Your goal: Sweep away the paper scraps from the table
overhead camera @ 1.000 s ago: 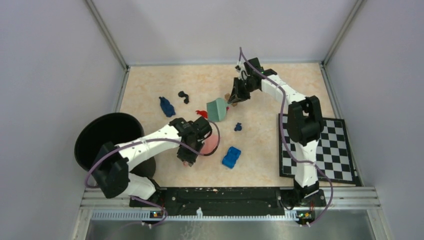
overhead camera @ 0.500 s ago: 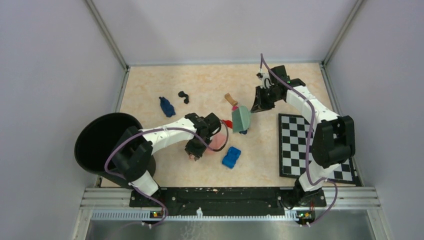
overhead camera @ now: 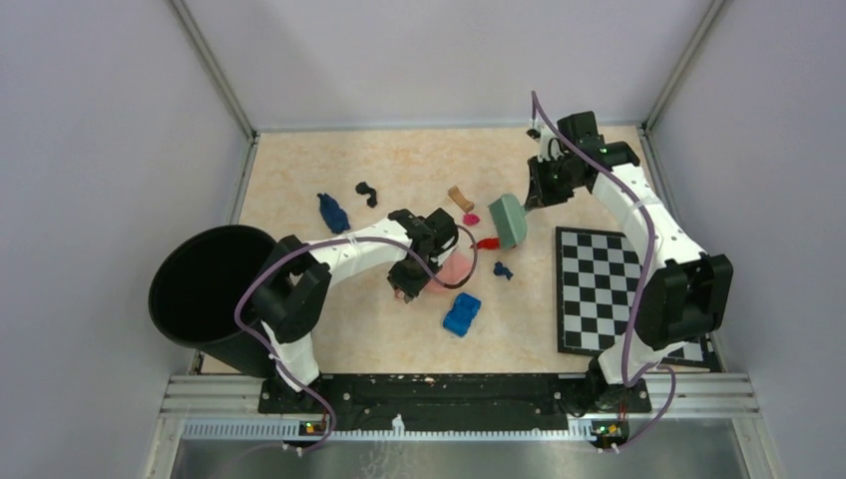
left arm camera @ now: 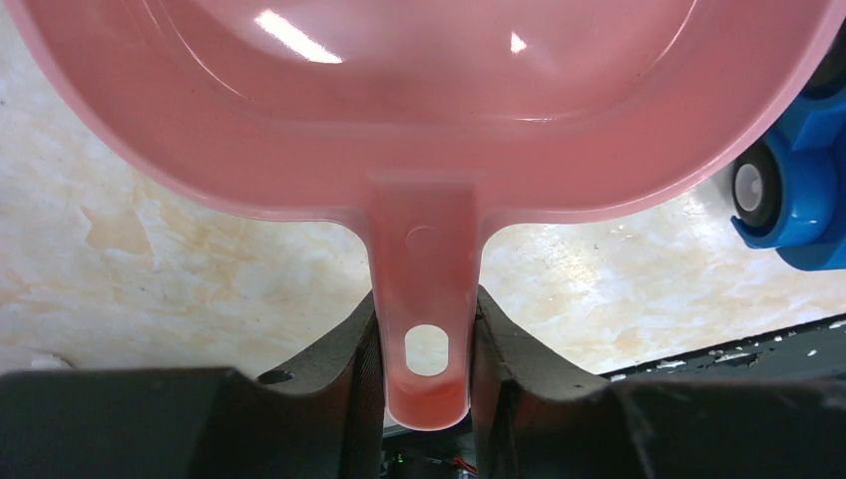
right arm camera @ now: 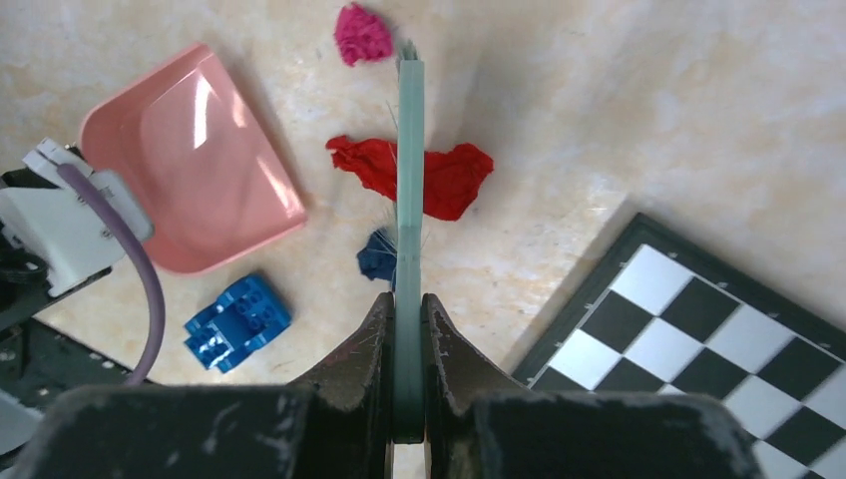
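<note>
The right gripper (right arm camera: 407,309) pinches a flat green brush (right arm camera: 409,150); a crumpled red paper scrap (right arm camera: 454,180) lies ahead, under its edge. To its left, the left gripper (left arm camera: 426,329) clamps a pink plastic dustpan (right arm camera: 200,170).

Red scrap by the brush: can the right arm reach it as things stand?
Probably yes: the brush in the right fingers stands over the red scrap, with bare table between it and the pink dustpan.
</note>
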`<state>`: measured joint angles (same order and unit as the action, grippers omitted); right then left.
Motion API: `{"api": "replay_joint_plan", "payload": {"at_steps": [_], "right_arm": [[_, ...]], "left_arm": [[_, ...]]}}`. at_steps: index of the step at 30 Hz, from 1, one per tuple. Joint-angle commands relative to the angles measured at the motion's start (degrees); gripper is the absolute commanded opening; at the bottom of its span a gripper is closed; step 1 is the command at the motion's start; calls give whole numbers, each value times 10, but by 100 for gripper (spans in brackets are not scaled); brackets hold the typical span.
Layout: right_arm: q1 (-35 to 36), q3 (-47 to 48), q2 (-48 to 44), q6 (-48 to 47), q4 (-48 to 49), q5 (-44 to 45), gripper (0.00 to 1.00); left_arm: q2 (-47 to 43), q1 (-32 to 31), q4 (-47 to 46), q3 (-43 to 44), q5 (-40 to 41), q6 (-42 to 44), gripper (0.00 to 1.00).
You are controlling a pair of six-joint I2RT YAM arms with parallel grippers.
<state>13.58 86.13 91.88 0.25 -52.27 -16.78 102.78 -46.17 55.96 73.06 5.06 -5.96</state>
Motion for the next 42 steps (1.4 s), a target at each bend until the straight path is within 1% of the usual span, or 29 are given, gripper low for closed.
{"api": "replay_joint_plan", "payload": {"at_steps": [1,5,9,12,15,17,20,25,27,28,31,36,38,41,42], "right_arm": [[-3,46,-30,-42,13,77,0],[-3,46,-29,-50,40,115,0],[-3,43,-17,-61,52,152,0],[-2,30,-7,-64,61,183,0],[-1,24,12,-60,57,192,0],[3,18,25,-53,58,181,0],[23,15,46,-46,60,170,0],[56,28,63,-19,55,92,0],[59,42,61,-7,47,56,0],[59,53,60,9,37,44,0],[59,77,49,13,8,22,0],[48,108,39,1,-46,-20,0],[36,124,41,-9,-52,-27,0],[19,163,50,-71,-57,-29,0],[18,175,52,-101,-59,-16,0]], "left_arm": [[14,4,23,42,-33,31,2],[35,4,38,63,-48,43,5],[58,4,50,87,-81,52,5],[82,3,61,115,-85,54,5],[104,3,72,142,-86,54,5],[118,4,77,160,-91,71,5],[143,4,87,188,-98,72,4],[173,3,95,226,-102,74,4],[179,3,94,234,-100,73,4],[180,4,94,236,-99,72,4],[178,4,89,237,-89,67,4],[151,4,55,230,-61,60,3],[143,4,52,233,-62,42,3],[137,4,70,237,-67,38,3],[134,5,80,236,-64,35,3]]}}
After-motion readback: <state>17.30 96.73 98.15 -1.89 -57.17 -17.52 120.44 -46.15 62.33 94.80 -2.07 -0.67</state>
